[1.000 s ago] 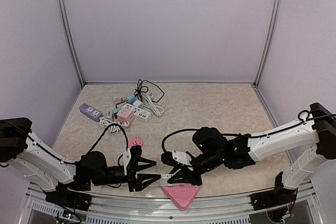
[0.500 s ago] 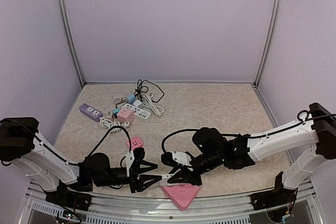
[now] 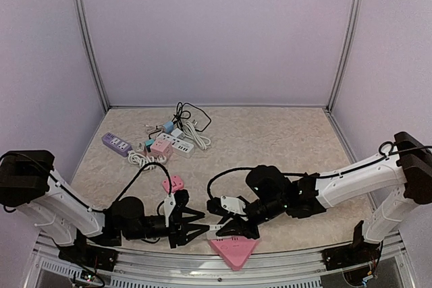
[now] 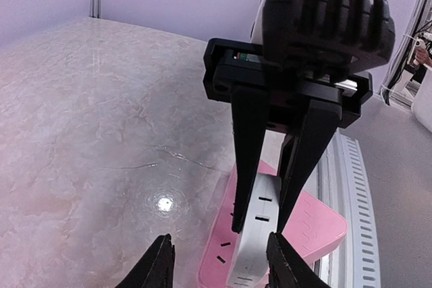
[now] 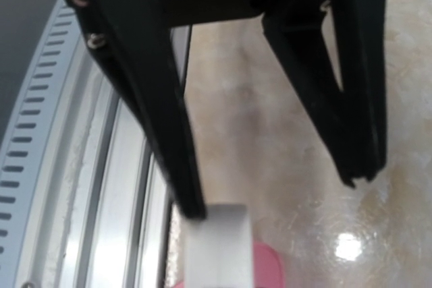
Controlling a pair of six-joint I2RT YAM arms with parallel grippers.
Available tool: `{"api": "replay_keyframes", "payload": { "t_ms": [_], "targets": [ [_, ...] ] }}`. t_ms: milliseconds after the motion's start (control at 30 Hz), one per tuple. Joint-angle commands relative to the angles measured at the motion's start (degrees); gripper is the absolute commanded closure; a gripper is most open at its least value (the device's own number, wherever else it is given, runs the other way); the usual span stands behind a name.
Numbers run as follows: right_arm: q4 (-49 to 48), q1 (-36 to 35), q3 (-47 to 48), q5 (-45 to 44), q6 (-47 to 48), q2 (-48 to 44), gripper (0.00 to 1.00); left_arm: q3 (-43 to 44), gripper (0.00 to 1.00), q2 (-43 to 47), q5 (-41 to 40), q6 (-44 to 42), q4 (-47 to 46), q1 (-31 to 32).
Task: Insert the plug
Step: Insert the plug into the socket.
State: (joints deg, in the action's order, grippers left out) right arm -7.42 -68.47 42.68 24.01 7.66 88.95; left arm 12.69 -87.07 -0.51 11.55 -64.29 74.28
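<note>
Marble tabletop: right end effector [image 4: 258,224] clamps white plug [image 4: 248,261] above pink socket [image 4: 317,228]; left end effector [image 4: 223,268] gapes beside it

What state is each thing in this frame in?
left hand, open
right hand, shut on white plug
white plug, held on edge above the pink socket block; not seated
pink socket block, flat on table
spare strips, loose at back

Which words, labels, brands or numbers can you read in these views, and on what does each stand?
None can be read. The pink power strip and the white plug show only dark slots, no print; any marking on the far pile of power strips is too small to tell.
</note>
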Motion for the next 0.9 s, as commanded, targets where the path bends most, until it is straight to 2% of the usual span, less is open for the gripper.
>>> {"api": "replay_keyframes", "payload": {
  "t_ms": [0,333,533,867],
  "targets": [
    [1.5,0.3,-0.8,0.2,-0.6,1.0,1.00,1.2,0.54,-0.7,2.7,0.5,-0.9,-0.5],
    [-1.6,-0.5,-4.0,-1.4,-3.6,0.2,1.00,2.5,0.55,-3.1,8.0,2.8,-1.4,-0.3],
    [-2.4,-1.5,-5.4,-2.8,-3.9,0.4,1.00,1.6,0.59,-4.1,2.8,5.0,-1.3,1.6],
    [2.2,-2.0,-4.6,-4.4,-1.0,-1.5,1.00,2.5,0.70,-5.6,1.4,8.2,-0.9,2.1]
  ]
}}
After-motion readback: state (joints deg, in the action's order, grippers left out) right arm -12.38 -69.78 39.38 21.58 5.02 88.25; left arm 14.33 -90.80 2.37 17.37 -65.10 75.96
